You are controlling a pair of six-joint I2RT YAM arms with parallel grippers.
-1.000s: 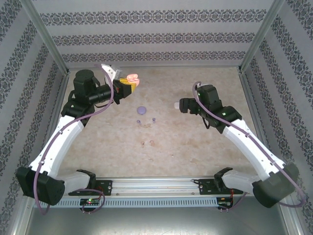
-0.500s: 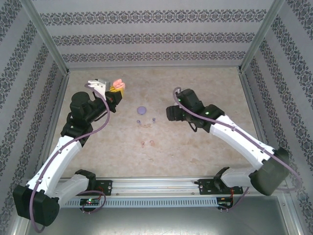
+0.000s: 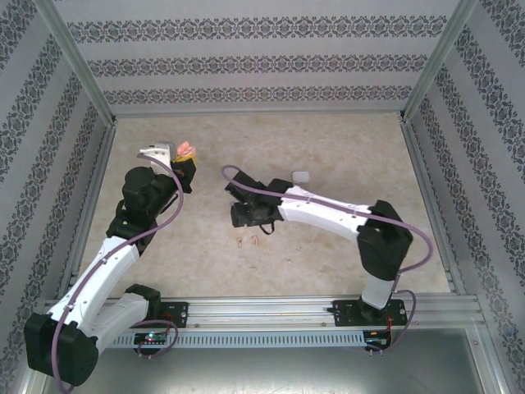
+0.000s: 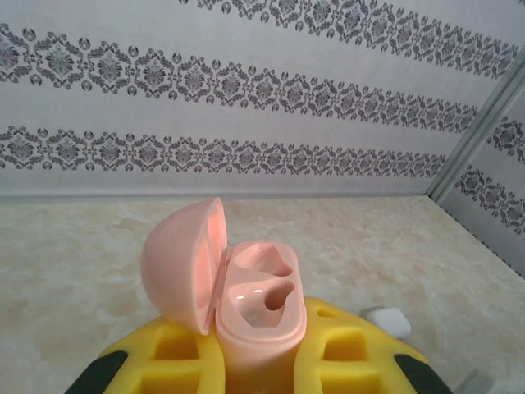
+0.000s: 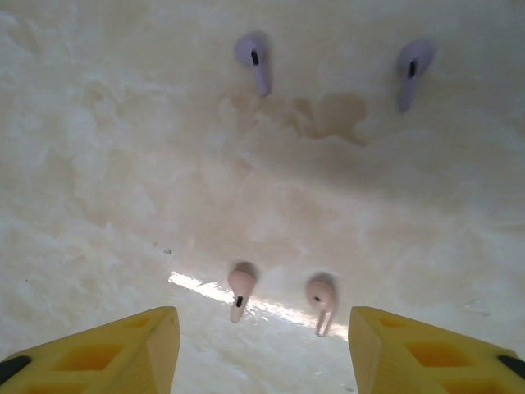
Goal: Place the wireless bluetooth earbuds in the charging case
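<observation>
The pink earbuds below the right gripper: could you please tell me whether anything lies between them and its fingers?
Nothing visible does. The two pink earbuds lie on the bare table just ahead of the right gripper, within the gap of its open jaws; the purple earbuds lie farther off, beyond them.

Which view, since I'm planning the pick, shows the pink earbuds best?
Right wrist: both pink earbuds lie large and sharp, stems visible. From the top camera they are tiny specks.

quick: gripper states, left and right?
Left gripper: closed on the pink charging case, lid open.
Right gripper: open, empty, above the pink earbuds.
</observation>
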